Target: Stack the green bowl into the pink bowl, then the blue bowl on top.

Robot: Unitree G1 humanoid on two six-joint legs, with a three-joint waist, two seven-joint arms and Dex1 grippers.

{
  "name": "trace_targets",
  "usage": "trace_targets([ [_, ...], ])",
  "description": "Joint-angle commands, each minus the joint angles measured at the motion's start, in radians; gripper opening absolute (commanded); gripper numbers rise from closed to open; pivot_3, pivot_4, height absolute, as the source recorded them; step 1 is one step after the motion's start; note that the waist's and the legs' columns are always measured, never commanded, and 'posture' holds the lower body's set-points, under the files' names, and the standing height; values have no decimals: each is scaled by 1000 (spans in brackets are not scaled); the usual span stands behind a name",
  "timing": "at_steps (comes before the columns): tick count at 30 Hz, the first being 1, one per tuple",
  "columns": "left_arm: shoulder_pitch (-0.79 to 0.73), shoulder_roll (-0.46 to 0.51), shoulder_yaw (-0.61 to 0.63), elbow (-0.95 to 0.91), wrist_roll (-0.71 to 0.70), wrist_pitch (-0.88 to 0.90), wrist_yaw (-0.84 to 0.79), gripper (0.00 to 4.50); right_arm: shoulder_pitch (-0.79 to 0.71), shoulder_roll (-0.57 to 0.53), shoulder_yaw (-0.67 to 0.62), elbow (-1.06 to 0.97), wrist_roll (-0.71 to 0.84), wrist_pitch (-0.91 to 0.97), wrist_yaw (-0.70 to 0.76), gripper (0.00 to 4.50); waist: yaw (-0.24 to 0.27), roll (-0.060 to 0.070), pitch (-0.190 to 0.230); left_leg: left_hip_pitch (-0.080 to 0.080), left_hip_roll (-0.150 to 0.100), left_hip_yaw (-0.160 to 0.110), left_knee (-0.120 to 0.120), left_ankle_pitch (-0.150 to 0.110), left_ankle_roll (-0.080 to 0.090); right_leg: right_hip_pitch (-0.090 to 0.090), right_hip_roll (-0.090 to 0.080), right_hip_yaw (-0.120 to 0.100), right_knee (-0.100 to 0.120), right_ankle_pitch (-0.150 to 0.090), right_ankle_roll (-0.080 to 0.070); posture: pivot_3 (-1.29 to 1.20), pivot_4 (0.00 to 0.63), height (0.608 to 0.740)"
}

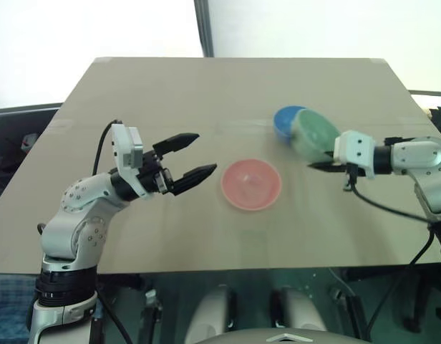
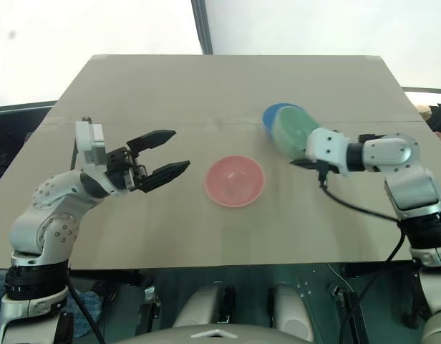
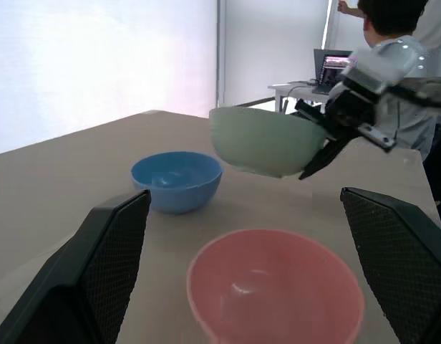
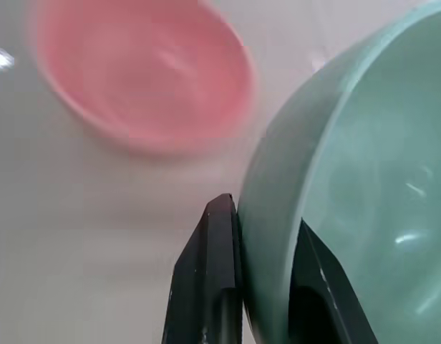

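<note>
A smooth salmon-pink bowl (image 1: pixel 251 184) sits upright near the middle of the tan counter (image 1: pixel 170 93). To its left, the left gripper (image 1: pixel 193 155) hovers with fingers spread apart, empty. To its right, the right gripper (image 4: pixel 260 276) has its fingers clamped on the rim of a pale mint-green bowl (image 1: pixel 315 135), held tilted above the counter. Behind it, the glossy blue bowl (image 1: pixel 286 119) rests partly hidden.

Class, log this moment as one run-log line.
right pincer: shut on green bowl, lifted | left pincer: open | pink bowl: empty | blue bowl: on table
</note>
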Motion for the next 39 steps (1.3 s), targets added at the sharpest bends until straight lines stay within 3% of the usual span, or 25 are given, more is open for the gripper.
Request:
trace_targets([
  [1, -2, 12, 11, -7, 4, -18, -10, 4500, 9, -20, 7, -193, 62, 85, 15, 98, 8, 0, 0, 0, 0, 0, 0, 0, 0, 0, -1, 0, 0, 0, 0, 0, 150, 740],
  [9, -16, 9, -6, 6, 7, -13, -20, 4500, -22, 2, 114, -282, -56, 111, -48, 98, 7, -1, 0, 0, -1, 0, 0, 0, 0, -1, -1, 0, 0, 0, 0, 0, 150, 740],
  [15, -32, 7, -17, 22, 13, -16, -27, 4500, -118, 92, 211, -244, -185, 88, -111, 98, 5, -1, 0, 0, -1, 0, 0, 0, 0, -1, -1, 0, 0, 0, 0, 0, 150, 740],
  [28, -31, -2, -25, 22, 18, -19, -27, 4500, -172, 196, 317, -254, -264, 134, -103, 98, 6, -1, 0, 0, -1, -1, 1, 0, 0, -1, 0, -1, 1, 0, 0, 0, 150, 740],
  [29, -30, -3, -25, 21, 18, -18, -27, 4500, -172, 197, 316, -253, -266, 138, -101, 846, 6, -1, 0, 0, -1, -1, 1, 0, 0, -1, 0, -1, 1, 0, 0, 0, 150, 740],
  [30, -29, -3, -24, 21, 18, -19, -28, 4500, -175, 196, 311, -249, -266, 141, -101, 1071, 6, -1, 0, 0, -1, -1, 1, 0, 0, -1, 0, -1, 1, 0, 0, 0, 150, 740],
  [33, -27, -5, -24, 21, 18, -19, -29, 4500, -184, 214, 271, -240, -246, 181, -126, 2340, 5, -1, 0, 0, -1, -1, 1, 0, 0, -1, 0, -1, 1, 0, 0, 0, 150, 740],
  [39, -25, -9, -26, 12, 16, -14, -24, 4500, -199, 225, 151, -305, -67, 386, -96, 2340, 6, -1, 0, 0, -1, -1, 1, 0, 0, -1, 0, -1, 1, 0, 0, 0, 150, 740],
])
